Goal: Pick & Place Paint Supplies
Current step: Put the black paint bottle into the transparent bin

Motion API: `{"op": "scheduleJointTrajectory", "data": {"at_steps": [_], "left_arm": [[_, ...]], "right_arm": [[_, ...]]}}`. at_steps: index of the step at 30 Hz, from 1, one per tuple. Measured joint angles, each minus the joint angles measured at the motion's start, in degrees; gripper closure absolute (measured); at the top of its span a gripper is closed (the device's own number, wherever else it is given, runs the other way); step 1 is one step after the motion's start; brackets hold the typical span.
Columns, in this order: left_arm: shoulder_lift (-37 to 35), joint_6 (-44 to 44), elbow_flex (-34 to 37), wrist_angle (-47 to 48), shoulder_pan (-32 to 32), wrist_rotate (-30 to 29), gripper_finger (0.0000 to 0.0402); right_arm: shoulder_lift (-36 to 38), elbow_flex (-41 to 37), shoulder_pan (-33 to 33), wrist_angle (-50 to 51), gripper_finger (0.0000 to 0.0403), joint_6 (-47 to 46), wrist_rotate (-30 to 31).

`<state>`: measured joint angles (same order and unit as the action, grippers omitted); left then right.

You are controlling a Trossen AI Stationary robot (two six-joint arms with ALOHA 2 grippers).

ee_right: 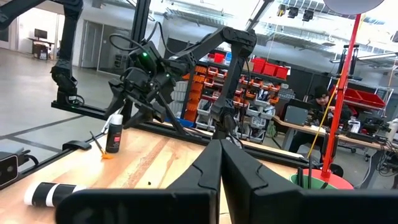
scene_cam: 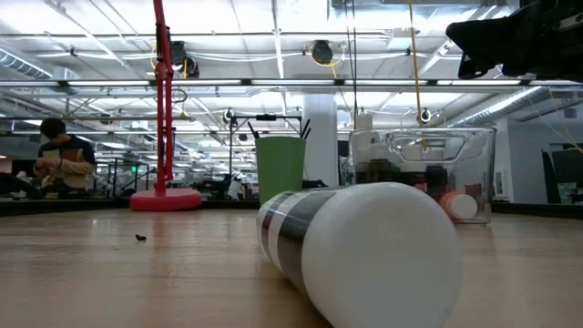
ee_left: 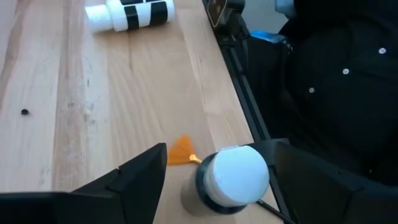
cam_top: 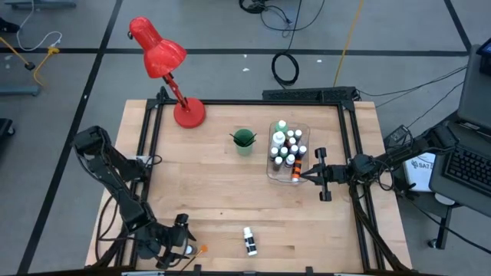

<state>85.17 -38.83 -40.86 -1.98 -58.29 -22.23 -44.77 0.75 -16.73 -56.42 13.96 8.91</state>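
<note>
Wooden table (cam_top: 230, 192) | left gripper (ee_left: 214, 180) spread around small bottle (ee_left: 231, 180), unheld | edge topple risked | right gripper (cam_top: 311, 175) shut, empty

No readable text on the table: the banded bottle (ee_left: 130, 14) lying ahead of the left gripper (ee_left: 216, 150) shows only plain black and white stripes, and the small bottle (ee_left: 233, 180) standing between that claw's fingers has a blank white cap. Bottles in the clear bin (cam_top: 271, 170) just in front of the right gripper (cam_top: 301, 175) carry no lettering I can make out. A white sheet (cam_top: 420, 163) off the table, behind the right claw, has dark print starting roughly "SAT", rest too small to read.
</note>
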Motion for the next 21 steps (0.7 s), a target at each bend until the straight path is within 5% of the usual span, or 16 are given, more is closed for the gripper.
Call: {"op": "scheduleJointTrajectory", "data": {"at_steps": [21], "left_arm": [[-0.07,6.41,0.00,0.17,2.83,2.77,0.0301]], "right_arm": [[0.02,0.02,0.00,-0.09,0.0399,0.06,0.00]]}}
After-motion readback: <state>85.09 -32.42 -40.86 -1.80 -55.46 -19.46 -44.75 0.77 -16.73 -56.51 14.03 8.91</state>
